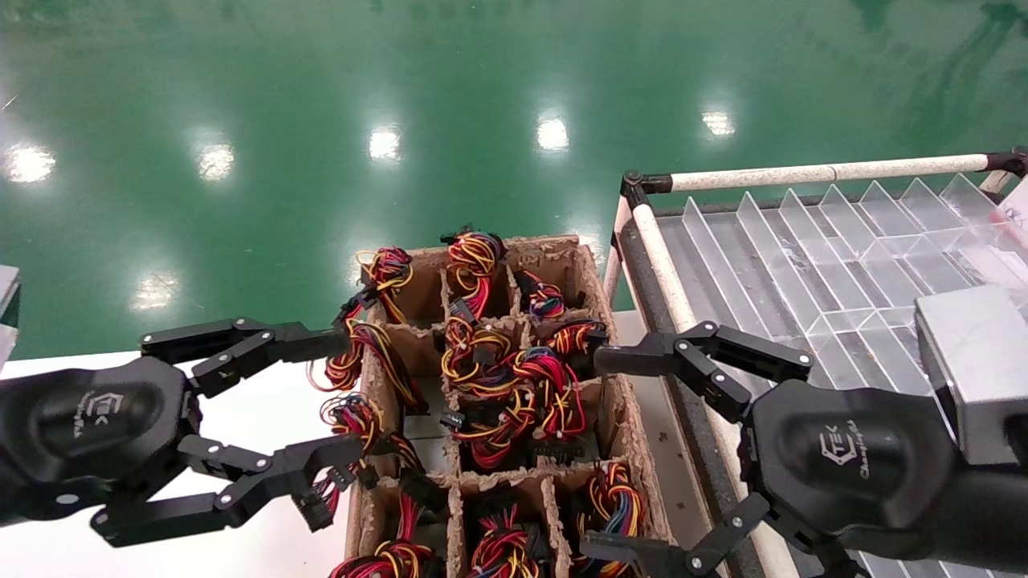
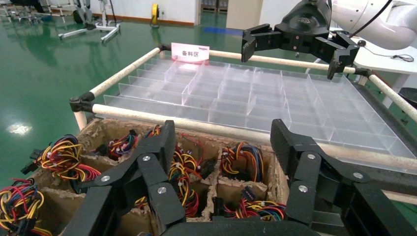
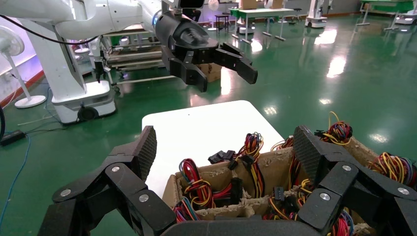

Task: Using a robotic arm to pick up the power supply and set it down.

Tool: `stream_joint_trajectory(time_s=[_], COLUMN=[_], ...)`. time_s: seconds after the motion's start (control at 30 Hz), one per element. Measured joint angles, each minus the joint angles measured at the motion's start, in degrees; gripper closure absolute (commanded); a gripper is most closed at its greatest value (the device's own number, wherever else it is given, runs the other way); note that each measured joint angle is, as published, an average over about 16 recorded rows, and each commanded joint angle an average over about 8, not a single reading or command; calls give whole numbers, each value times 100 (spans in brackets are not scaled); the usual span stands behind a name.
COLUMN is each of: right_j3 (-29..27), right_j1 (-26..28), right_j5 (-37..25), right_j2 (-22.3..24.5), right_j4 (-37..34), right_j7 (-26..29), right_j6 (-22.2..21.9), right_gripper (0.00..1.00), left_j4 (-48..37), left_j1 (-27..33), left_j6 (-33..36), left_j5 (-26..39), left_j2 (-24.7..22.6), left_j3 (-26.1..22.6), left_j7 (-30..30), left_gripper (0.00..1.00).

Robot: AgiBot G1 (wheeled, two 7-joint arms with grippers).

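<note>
Both grippers (image 1: 341, 397) (image 1: 598, 453) open beside wire-filled box (image 1: 598, 273)

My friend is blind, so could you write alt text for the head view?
Two black robot grippers, left and right, hover open beside a brown cardboard divider box stuffed with red, yellow and black wire bundles; a clear plastic compartment tray sits right.

Right gripper (image 1: 598, 453) with silver wrist block, fingers spread wide, over cardboard crate's (image 1: 554, 245) right edge; power supply wire bundles (image 1: 514, 393) crowd compartments, bodies mostly hidden.
</note>
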State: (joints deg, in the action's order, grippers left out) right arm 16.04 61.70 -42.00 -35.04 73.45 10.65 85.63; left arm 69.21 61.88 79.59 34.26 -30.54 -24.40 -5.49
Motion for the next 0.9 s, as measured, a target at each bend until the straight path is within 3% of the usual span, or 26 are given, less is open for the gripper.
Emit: stream_joint_trajectory(time_s=[0.63, 0.9], right_j3=[0, 0], right_j1=[0, -1], right_j5=[0, 1], right_j2=[0, 0], right_j4=[0, 1], right_j7=[0, 1], right_j6=[0, 0], right_gripper=[0, 0], left_j4=[0, 0], left_j1=[0, 0], left_j6=[0, 0], left_j5=[0, 0], left_j2=[0, 0], left_j3=[0, 0], left_j7=[0, 0], left_gripper=[0, 100])
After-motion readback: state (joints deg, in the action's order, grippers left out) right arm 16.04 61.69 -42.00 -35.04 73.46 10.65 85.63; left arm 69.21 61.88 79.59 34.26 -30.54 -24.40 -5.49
